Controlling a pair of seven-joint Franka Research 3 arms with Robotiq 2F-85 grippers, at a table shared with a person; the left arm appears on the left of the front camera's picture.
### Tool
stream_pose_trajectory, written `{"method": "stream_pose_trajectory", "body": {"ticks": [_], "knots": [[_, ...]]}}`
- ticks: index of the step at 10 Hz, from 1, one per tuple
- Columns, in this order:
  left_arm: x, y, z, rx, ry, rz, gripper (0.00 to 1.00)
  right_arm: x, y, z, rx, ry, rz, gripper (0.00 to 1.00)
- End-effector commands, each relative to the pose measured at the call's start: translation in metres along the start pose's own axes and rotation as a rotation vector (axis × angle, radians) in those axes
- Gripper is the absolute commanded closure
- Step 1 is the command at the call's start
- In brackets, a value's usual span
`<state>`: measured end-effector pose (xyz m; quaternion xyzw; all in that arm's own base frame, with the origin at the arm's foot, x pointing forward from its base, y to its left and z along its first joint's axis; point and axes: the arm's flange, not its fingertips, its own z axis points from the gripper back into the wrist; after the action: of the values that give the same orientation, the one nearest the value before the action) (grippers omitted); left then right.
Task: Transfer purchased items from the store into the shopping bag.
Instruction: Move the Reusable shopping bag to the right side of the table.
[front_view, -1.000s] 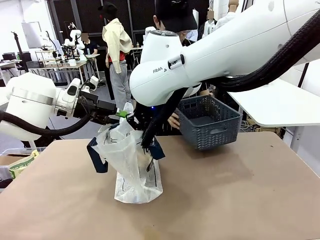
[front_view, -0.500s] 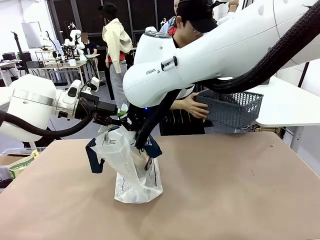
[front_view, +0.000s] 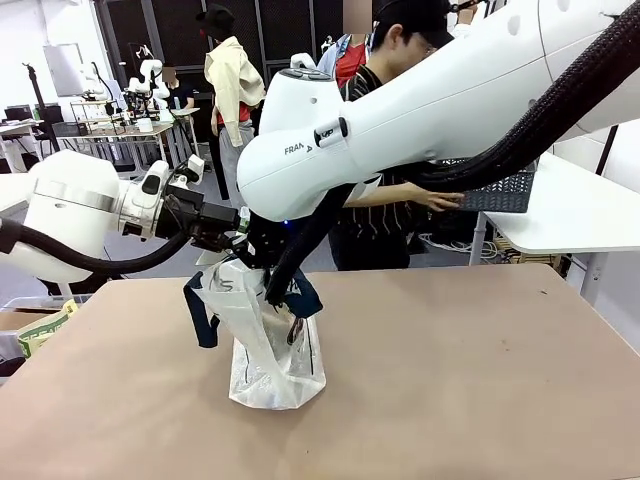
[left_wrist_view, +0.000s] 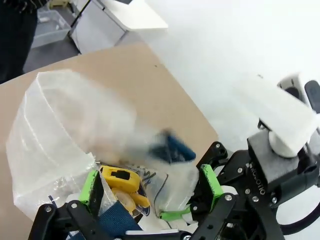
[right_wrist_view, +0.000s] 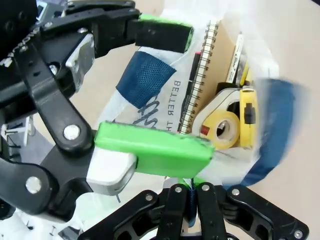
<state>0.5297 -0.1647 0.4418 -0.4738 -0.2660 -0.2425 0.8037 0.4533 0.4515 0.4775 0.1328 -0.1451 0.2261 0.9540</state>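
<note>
Inside shopping bag (right_wrist_view: 220, 70): tape measure (right_wrist_view: 247, 117).

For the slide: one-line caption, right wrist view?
Notebook, tape roll and tape measure inside the clear bag.

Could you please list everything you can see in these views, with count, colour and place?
Clear crinkly plastic shopping bag with navy strap handles: one, standing on the table's left half.
Spiral-bound notebook: one, tan cover, inside the bag.
Round yellow-and-black tape measure: one, inside the bag.
Roll of yellowish adhesive tape in a white dispenser: one, inside the bag, beside the tape measure.
Dark grey slotted plastic basket: one, on the white side table at far right, under the person's hand.
Brown table: one.
Person's hand: one, on the basket.
Left gripper: jaws open around the bag's mouth.
Right gripper: jaws shut on a navy strap handle.
</note>
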Motion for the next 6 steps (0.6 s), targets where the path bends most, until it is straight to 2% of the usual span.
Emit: {"method": "stream_pose_trajectory", "body": {"ticks": [1, 3, 6], "knots": [[0.008, 0.004, -0.003, -0.014, -0.044, 0.052, 0.0, -0.002, 0.005, -0.007, 0.006, 0.023, 0.031, 1.0], [0.011, 0.006, -0.004, -0.015, -0.053, 0.084, 0.0, -0.008, 0.01, -0.011, 0.005, 0.042, 0.061, 1.0], [0.016, 0.008, -0.01, 0.005, -0.003, 0.098, 0.0, -0.008, 0.017, -0.011, 0.003, 0.02, 0.104, 1.0]]}}
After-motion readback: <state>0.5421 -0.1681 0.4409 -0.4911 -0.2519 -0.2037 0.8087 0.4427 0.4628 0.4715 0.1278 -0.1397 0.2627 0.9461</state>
